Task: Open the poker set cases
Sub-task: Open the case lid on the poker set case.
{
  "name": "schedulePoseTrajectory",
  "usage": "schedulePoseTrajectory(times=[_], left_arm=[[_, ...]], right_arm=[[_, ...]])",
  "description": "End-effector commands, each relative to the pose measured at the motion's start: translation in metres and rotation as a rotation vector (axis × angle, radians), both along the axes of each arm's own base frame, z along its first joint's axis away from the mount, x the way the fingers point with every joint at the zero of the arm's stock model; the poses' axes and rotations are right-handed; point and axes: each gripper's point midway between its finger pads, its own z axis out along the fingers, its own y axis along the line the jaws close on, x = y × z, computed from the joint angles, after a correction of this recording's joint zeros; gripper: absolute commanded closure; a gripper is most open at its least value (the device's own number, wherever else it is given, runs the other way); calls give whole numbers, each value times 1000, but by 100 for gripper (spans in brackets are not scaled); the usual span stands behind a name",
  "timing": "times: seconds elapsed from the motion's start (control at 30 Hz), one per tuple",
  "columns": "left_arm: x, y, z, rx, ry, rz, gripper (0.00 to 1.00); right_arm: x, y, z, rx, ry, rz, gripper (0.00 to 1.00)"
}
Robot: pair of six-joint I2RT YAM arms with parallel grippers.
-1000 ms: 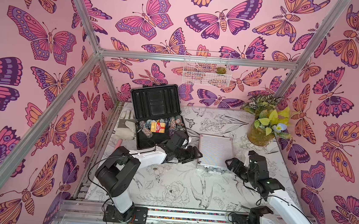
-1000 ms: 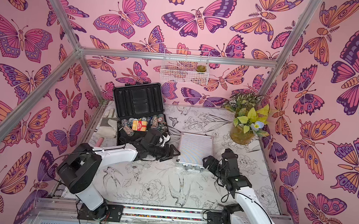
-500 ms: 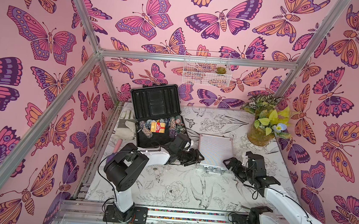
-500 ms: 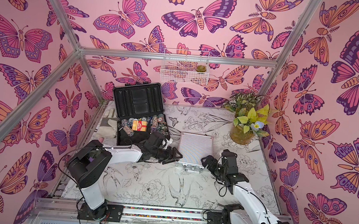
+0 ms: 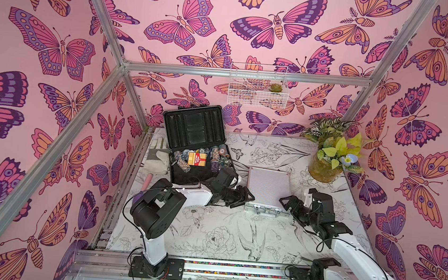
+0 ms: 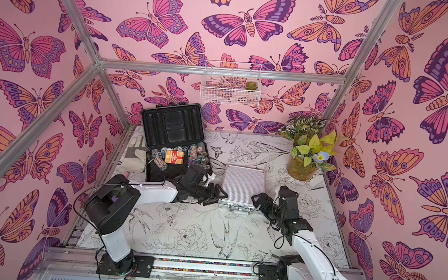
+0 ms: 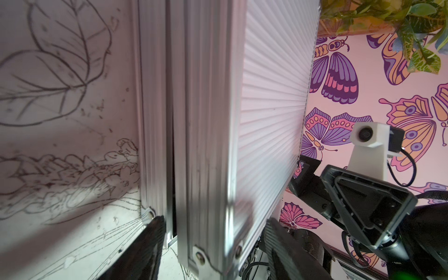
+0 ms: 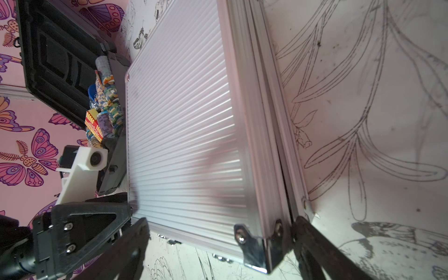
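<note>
The dark poker case [image 5: 194,132] [image 6: 172,128] stands open at the back left, its lid upright, with chips and a red card box inside. The silver ribbed case [image 5: 268,186] [image 6: 244,182] lies flat in the middle, a thin dark gap along its seam [image 7: 173,169]. My left gripper [image 5: 248,198] [image 7: 212,220] is open astride its near left corner, one finger low by the base, one over the lid. My right gripper [image 5: 284,200] [image 8: 220,220] is open wide round the near right corner [image 8: 257,242], one fingertip at the seam.
Chrome latches [image 5: 264,209] line the silver case's front edge. A potted plant [image 5: 325,169] stands at the back right. A pale glove [image 5: 157,157] lies left of the dark case. A wire basket [image 5: 257,91] hangs on the back wall.
My left gripper's jaws have narrowed at the silver case's corner. The right arm has shifted slightly, its gripper still wide at the other corner.
</note>
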Motion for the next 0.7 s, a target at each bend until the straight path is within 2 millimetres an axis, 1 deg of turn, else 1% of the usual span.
schedulePoseTrajectory(times=[0.0, 0.23, 0.43, 0.57, 0.67], left_arm=[[-1, -12, 28, -83, -33, -38, 33], [-2, -12, 46, -114, -52, -43, 32], [0, -11, 54, -124, -61, -40, 31], [5, -11, 65, -136, -78, -36, 31], [12, -14, 79, -150, -97, -31, 31]], right_arm=[[4, 10, 21, 58, -62, 33, 7], [5, 8, 31, 66, -98, 14, 7], [7, 3, 44, 66, -151, -20, 7], [8, 0, 51, 60, -170, -32, 7], [11, -1, 60, 55, -183, -36, 7]])
